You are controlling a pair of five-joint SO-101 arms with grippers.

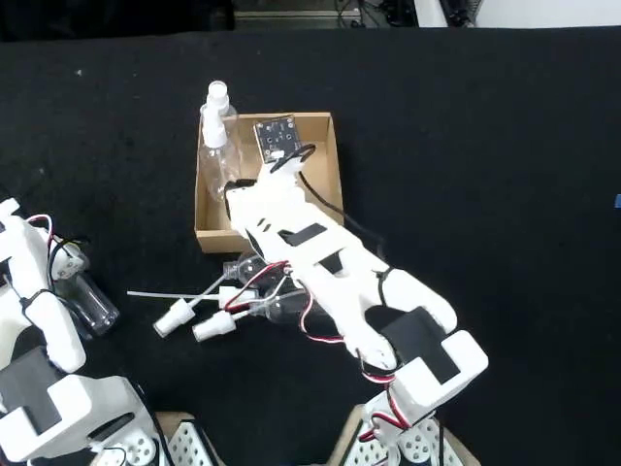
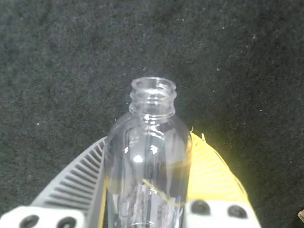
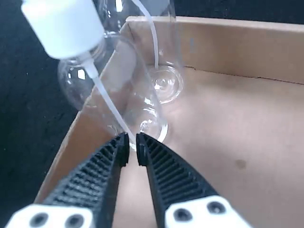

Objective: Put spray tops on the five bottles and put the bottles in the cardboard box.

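Left gripper (image 2: 149, 138) sat nearest, at the bench's left edge, grey and yellow fingers (image 2: 83, 175) clamped on an uncapped clear plastic bottle (image 2: 151, 142) with its open neck pointing away from the wrist. High view had the same bottle (image 1: 89, 301) low over the black bench (image 1: 485, 146).

Mid-bench: three white spray tops (image 1: 176, 316) lay close together next to two loose clear bottles (image 1: 254, 271), partly under the right arm. Couldn't tell whether the tops were seated on them.

Further out, the right gripper (image 3: 132, 143) was down inside the brown cardboard box (image 3: 228, 47), black jaws almost together with a thin slit and nothing between them. Just beyond its tips, in the box corner, stood a capped clear bottle (image 3: 102, 90) with a white spray head (image 3: 61, 23), and a second boxed bottle (image 3: 164, 80) behind it, dip tube visible inside.
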